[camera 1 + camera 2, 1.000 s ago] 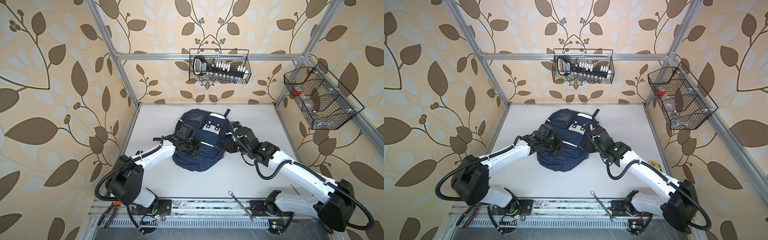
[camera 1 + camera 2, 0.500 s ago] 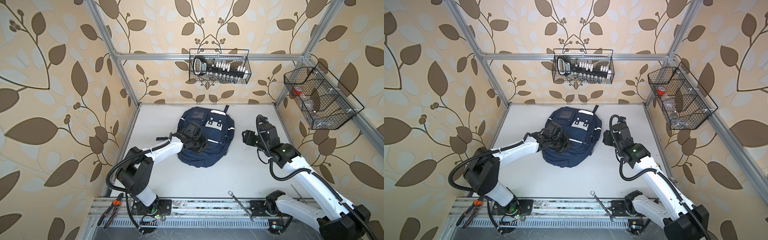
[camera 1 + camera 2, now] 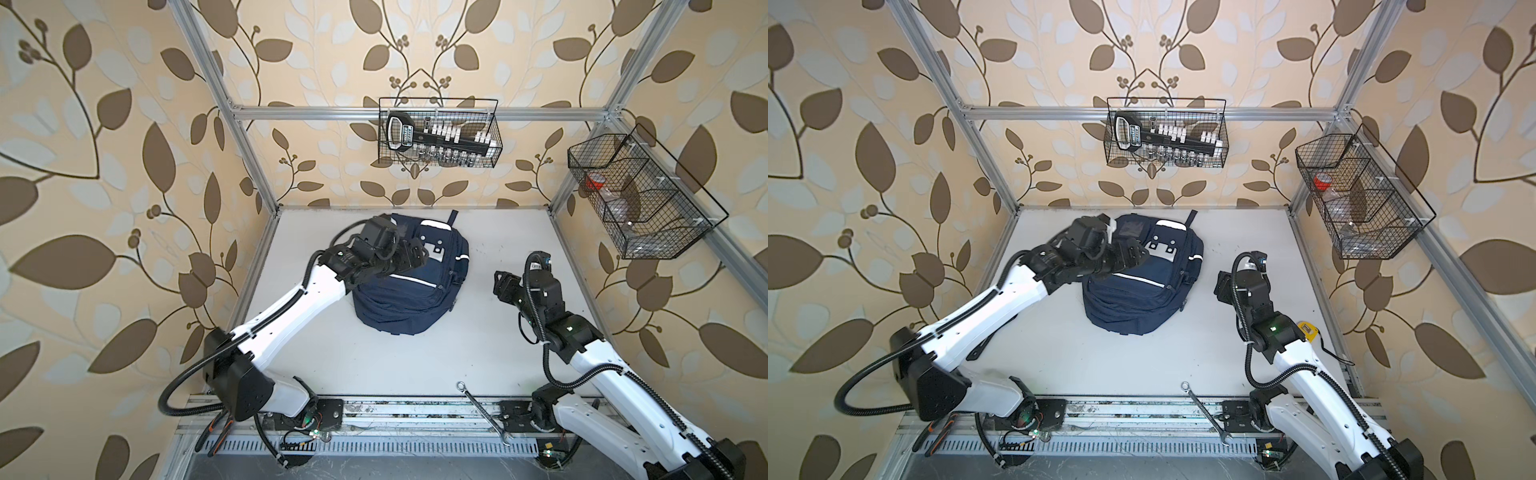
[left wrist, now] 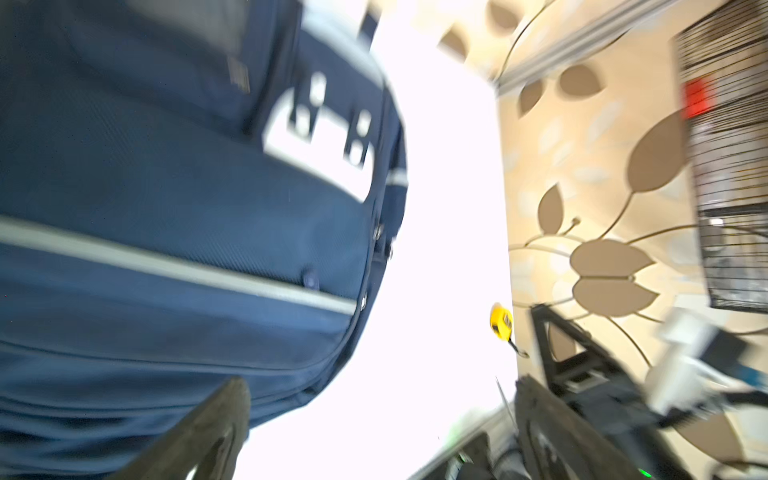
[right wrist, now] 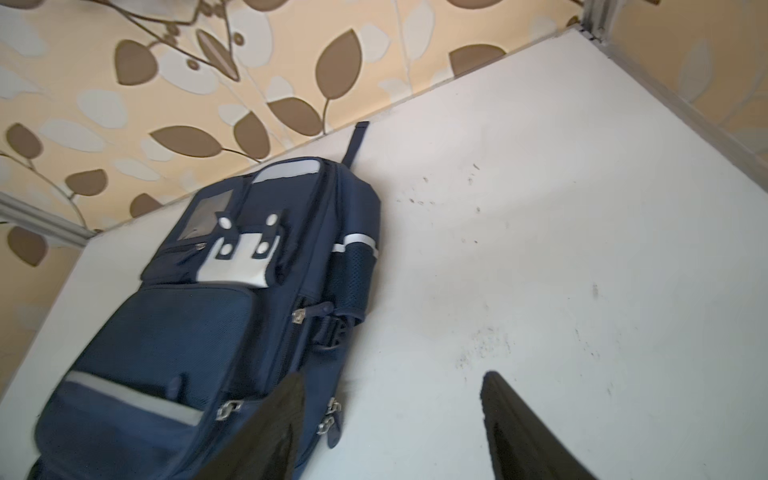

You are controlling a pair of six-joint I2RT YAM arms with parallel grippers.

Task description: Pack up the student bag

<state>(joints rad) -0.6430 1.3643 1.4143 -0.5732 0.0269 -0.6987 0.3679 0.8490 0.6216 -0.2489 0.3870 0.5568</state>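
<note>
The student bag (image 3: 409, 299), navy blue with white stripes and a white patch, lies flat on the white table near the back wall in both top views (image 3: 1138, 297). My left gripper (image 3: 417, 254) hovers over its upper left part, open, with nothing between the fingers. In the left wrist view the bag (image 4: 166, 199) fills the left half of the frame beyond the spread left gripper (image 4: 380, 390). My right gripper (image 3: 500, 284) stands open over bare table to the right of the bag. The right wrist view shows the right gripper (image 5: 395, 378) empty beside the bag (image 5: 199, 316), whose zip pulls look closed.
A wire basket (image 3: 438, 133) with a socket set hangs on the back wall, and another wire basket (image 3: 636, 203) hangs on the right wall. A wrench (image 3: 482, 411) lies across the front rail. A yellow tape measure (image 3: 1306, 330) sits by the right arm. Pliers (image 3: 216, 432) lie front left.
My left gripper has opened, let go of the bag and risen above it. The right arm has drawn back to the right, away from the bag. The bag has settled nearer the back wall.
</note>
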